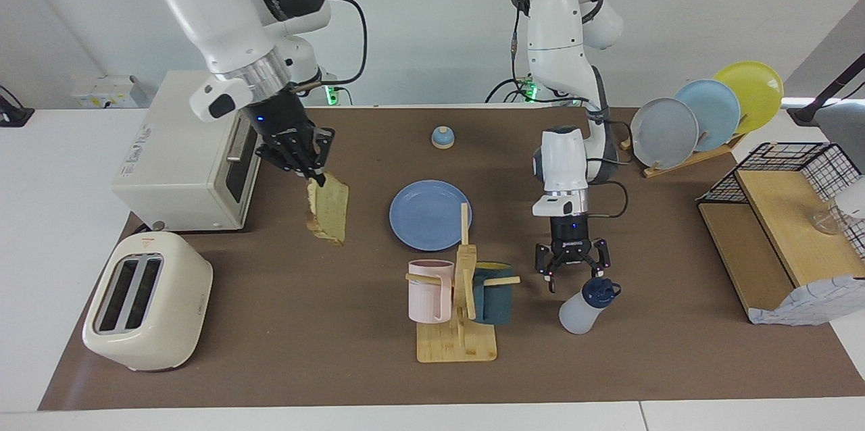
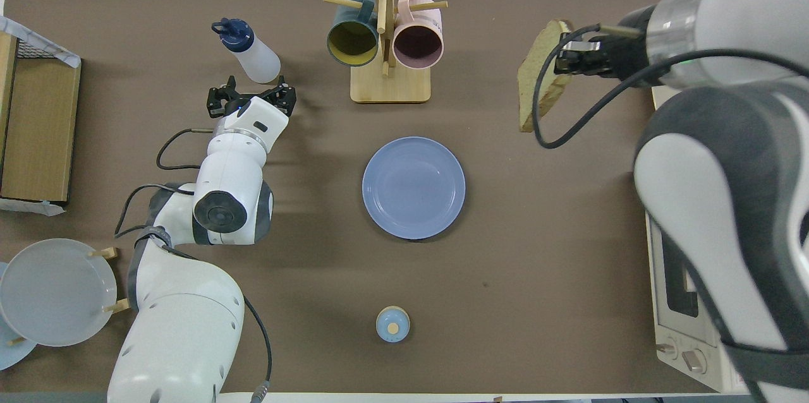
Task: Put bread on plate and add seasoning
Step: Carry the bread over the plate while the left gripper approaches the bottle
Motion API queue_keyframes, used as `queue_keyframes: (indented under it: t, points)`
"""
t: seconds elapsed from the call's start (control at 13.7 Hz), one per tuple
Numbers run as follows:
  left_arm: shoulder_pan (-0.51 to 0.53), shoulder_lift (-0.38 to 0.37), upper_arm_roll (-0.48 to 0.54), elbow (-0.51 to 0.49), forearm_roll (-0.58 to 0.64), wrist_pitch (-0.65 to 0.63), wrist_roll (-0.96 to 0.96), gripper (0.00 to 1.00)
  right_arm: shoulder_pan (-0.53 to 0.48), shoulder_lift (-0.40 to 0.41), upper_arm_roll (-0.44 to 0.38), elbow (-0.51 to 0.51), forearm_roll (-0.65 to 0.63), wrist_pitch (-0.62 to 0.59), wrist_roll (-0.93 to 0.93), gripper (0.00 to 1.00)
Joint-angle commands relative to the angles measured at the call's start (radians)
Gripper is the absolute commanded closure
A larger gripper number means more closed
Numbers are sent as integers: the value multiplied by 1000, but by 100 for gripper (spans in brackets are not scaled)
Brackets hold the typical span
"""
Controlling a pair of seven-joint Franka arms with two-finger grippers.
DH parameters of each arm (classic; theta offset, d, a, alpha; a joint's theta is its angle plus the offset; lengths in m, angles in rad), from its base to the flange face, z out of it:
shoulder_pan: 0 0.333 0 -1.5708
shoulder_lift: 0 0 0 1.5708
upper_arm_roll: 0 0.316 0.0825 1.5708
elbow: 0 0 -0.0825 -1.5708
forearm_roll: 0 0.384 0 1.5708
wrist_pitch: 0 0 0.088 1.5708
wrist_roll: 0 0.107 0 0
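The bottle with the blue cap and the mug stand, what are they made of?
The bottle looks like soft, cloudy white plastic, since light shows through it; its cap is dark, glossier plastic. The mug stand seems pale unpainted wood, perhaps bamboo, with visible grain.
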Motion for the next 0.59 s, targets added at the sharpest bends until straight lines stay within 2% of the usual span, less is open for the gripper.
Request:
queue_keyframes:
  t: [0.0, 0.15, 0.37, 0.51]
  points:
    - [18, 23, 0, 67, -3, -45, -9, 0, 137, -108, -1, -247, 16, 196, 103, 100]
    - [30, 25, -3, 97, 3, -87, -11, 0, 194, -98, -1, -284, 16, 242, 128, 100]
    - [30, 29, -3, 116, 11, -120, -7, 0, 263, -82, -1, -415, 18, 438, 170, 100]
    - [48, 31, -3, 159, 22, -177, -9, 0, 335, -52, -1, -461, 18, 495, 180, 100]
